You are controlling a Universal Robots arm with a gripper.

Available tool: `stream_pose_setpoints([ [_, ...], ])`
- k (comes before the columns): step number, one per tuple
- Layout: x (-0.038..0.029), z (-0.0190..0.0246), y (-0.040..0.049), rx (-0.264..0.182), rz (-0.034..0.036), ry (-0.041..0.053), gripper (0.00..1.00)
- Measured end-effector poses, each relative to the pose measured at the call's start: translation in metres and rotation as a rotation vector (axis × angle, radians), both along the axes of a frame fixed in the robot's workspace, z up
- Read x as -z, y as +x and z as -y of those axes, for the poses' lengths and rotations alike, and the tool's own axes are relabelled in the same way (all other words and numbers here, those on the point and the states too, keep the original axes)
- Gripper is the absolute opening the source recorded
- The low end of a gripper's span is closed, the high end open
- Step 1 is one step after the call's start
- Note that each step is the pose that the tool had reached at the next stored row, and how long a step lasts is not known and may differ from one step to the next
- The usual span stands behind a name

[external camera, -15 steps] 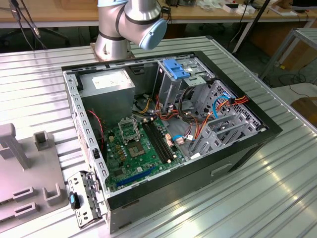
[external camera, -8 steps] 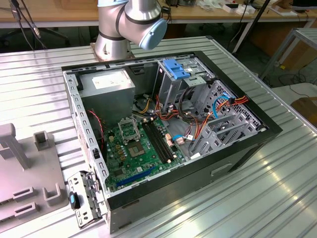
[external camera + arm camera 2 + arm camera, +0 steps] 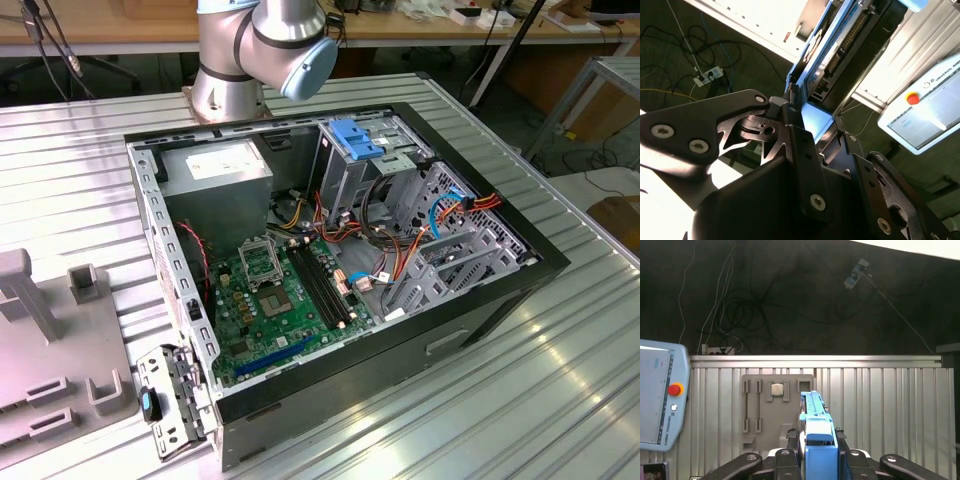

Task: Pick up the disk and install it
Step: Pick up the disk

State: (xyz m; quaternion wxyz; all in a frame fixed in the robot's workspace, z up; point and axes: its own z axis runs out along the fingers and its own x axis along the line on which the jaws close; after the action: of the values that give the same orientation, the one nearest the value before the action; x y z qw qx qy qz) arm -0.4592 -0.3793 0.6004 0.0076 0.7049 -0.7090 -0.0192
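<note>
The disk [image 3: 816, 435] stands edge-on, clamped between my fingers [image 3: 792, 441], bright blue side rail facing the first wrist view, its dark grey body [image 3: 845, 42] reaching out beyond them.

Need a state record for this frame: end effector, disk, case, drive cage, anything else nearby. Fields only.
end effector: shut on the disk, seen in both wrist views
disk: blue-railed, held edge-on, not yet in the case
computer case: open, lying on its side on the ribbed table
drive cage: blue top, fixed inside the case
fixture tray: grey, on the table beyond the disk
teach pendant: at the table edge
</note>
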Motion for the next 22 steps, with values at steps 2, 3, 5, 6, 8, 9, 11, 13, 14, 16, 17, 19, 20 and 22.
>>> stream_pose_setpoints([
  [2, 0.0002, 0.0001, 0.0012, 0.0, 0.0007, 0.0002, 0.37],
  [3, 0.0003, 0.0, 0.0017, 0.0, 0.0007, 0.0001, 0.37],
  [5, 0.0002, 0.0, 0.0033, 0.0, 0.0006, 0.0, 0.37],
  [6, 0.0004, 0.0001, 0.0051, 0.0, 0.0008, 0.0001, 0.37],
  [8, 0.0007, 0.0, 0.0205, 0.0, 0.0008, 0.0001, 0.37],
  [9, 0.0007, 0.0, 0.0256, 0.0, 0.0007, 0.0001, 0.37],
  [11, 0.0008, 0.0, 0.0318, 0.0, 0.0007, 0.0001, 0.37],
  [13, 0.0008, 0.0, 0.0332, 0.0, 0.0007, 0.0001, 0.37],
  [14, 0.0008, 0.0, 0.0338, 0.0, 0.0007, 0.0001, 0.37],
  [16, 0.0008, 0.0, 0.0352, 0.0, 0.0008, 0.0001, 0.37],
  [17, 0.0008, 0.0, 0.0357, 0.0, 0.0008, 0.0001, 0.37],
  [19, 0.0008, 0.0, 0.0371, 0.0, 0.0008, 0.0001, 0.37],
  [20, 0.0008, 0.0, 0.0377, 0.0, 0.0007, 0.0001, 0.37],
  [22, 0.0008, 0.0, 0.0398, 0.0, 0.0007, 0.0001, 0.37],
])
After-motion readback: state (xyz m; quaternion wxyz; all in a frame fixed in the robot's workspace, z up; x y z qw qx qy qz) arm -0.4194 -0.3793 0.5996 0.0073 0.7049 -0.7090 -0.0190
